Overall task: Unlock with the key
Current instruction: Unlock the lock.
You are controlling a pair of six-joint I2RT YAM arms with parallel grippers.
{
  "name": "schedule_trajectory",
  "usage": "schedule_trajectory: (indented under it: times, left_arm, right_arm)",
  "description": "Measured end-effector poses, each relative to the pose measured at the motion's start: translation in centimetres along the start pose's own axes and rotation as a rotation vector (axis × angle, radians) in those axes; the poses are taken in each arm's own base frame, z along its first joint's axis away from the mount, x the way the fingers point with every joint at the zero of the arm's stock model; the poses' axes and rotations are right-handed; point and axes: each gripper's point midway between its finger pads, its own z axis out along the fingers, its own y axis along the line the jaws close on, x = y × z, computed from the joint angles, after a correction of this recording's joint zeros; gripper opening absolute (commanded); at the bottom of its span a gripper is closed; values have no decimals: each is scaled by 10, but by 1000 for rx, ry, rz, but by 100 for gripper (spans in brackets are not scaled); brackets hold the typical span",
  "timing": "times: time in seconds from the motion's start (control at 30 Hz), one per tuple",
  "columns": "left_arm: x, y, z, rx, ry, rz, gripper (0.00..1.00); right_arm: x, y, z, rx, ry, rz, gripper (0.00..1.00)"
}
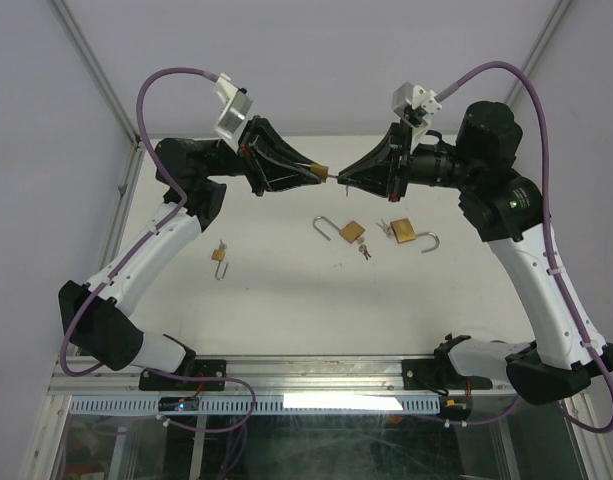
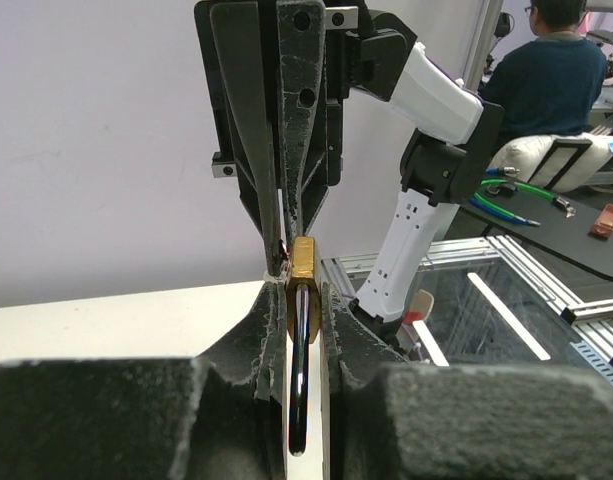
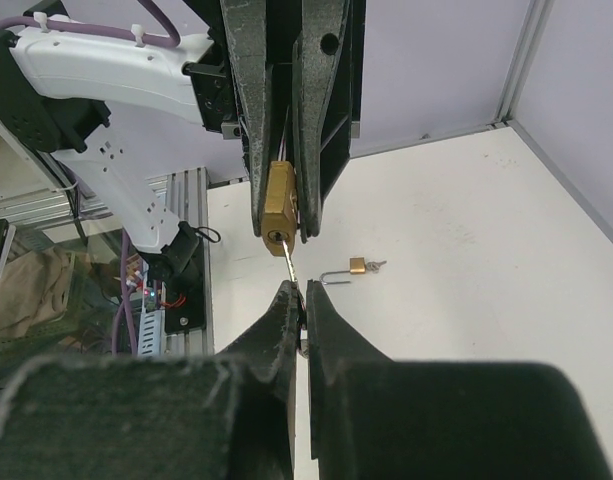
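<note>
Both arms are raised above the table with their tips meeting in mid-air. My left gripper (image 1: 319,171) (image 2: 298,290) is shut on a small brass padlock (image 2: 303,262) (image 3: 278,205), whose steel shackle (image 2: 300,370) runs back between the fingers. The padlock's keyhole end faces my right gripper (image 1: 344,179) (image 3: 303,295). That gripper is shut on a thin silver key (image 3: 289,265) (image 1: 332,175). The key's blade reaches into the keyhole at the bottom of the padlock's body. The shackle looks seated in the body, though the fingers hide its ends.
On the white table (image 1: 286,300) lie an open brass padlock (image 1: 344,231) with keys (image 1: 365,250) beside it, a second open padlock (image 1: 411,236), and a third small padlock (image 1: 220,256) (image 3: 351,266) at the left. An aluminium rail (image 1: 316,375) runs along the near edge.
</note>
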Motion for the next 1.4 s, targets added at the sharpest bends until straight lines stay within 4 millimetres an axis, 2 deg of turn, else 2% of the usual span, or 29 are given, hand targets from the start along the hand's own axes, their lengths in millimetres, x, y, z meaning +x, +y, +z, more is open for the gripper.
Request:
schedule_trajectory:
  times: [0.5,1.17,1.4]
  left_arm:
    - [1,9,1,-38,12,-46,0]
    - [24,38,-7,-144,90,-26,0]
    - [30,37,-2,-145,91,-32,0]
  right_arm:
    - [-1,-8,0,43,6,12,0]
    - [15,-29,5,92,67,96,0]
    - [14,-29,13,51,47,108,0]
